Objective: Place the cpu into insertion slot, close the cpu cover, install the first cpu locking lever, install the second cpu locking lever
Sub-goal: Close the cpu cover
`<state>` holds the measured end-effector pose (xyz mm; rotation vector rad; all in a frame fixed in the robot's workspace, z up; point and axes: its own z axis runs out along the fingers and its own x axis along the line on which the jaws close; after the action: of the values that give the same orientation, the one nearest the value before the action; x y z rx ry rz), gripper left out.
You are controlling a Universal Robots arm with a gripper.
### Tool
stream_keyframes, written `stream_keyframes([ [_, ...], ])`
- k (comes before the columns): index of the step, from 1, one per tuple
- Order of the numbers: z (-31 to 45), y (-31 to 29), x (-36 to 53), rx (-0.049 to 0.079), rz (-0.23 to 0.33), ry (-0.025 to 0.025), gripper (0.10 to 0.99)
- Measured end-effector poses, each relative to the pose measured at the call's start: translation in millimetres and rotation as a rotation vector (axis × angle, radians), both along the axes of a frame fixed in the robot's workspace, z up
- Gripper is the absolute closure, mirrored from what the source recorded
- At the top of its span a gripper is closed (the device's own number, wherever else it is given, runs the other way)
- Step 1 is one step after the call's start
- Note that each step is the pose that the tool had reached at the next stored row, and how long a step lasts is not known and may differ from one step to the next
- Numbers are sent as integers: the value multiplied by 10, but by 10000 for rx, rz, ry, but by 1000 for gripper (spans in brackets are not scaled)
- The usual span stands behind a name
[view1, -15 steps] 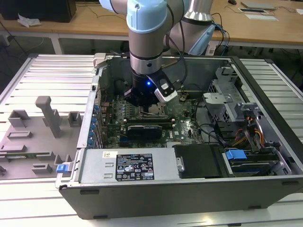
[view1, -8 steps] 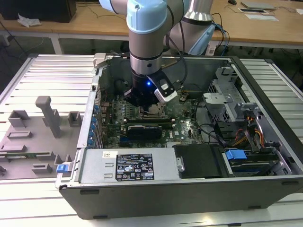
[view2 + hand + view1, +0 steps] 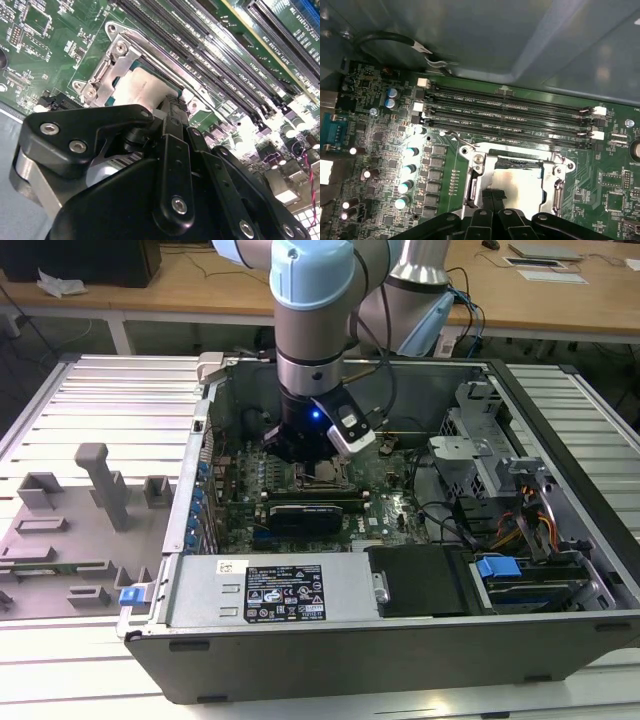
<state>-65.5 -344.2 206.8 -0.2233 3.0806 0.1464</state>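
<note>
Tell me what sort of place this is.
Probably a robotics lab or workshop: an arm reaches into an open computer case that sits on a slatted metal table, with wooden desks behind.

The circuit board [image 3: 615, 185] is seen in deep green, dotted with silver solder points and fine pale print. The memory slots [image 3: 510, 107] are coloured black and tipped with white latches. The insertion slot [image 3: 115, 65] is framed in dull silver-grey metal, and the cpu [image 3: 142, 90] is topped in pale silver-grey. The pincer [image 3: 162, 107] is finished in matt black and studded with bright silver screws. In the exterior view, the arm [image 3: 310, 300] is clad in pale blue and silver, and a small blue light [image 3: 315, 416] is lit on it. The case [image 3: 400, 650] is painted dark grey, with a blue tab [image 3: 497, 566] set against it. The desk [image 3: 100, 400] is striped with pale grey ribs.
</note>
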Motion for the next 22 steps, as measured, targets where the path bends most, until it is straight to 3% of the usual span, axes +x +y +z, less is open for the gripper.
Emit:
stream_keyframes([
  [5,12,5,9,2,1,-1,980],
  [9,85,5,9,1,-1,0,980],
  [15,88,6,9,-2,-342,0,980],
  [17,83,6,9,0,-708,-1,980],
  [22,62,1,-15,-2,-733,0,980],
])
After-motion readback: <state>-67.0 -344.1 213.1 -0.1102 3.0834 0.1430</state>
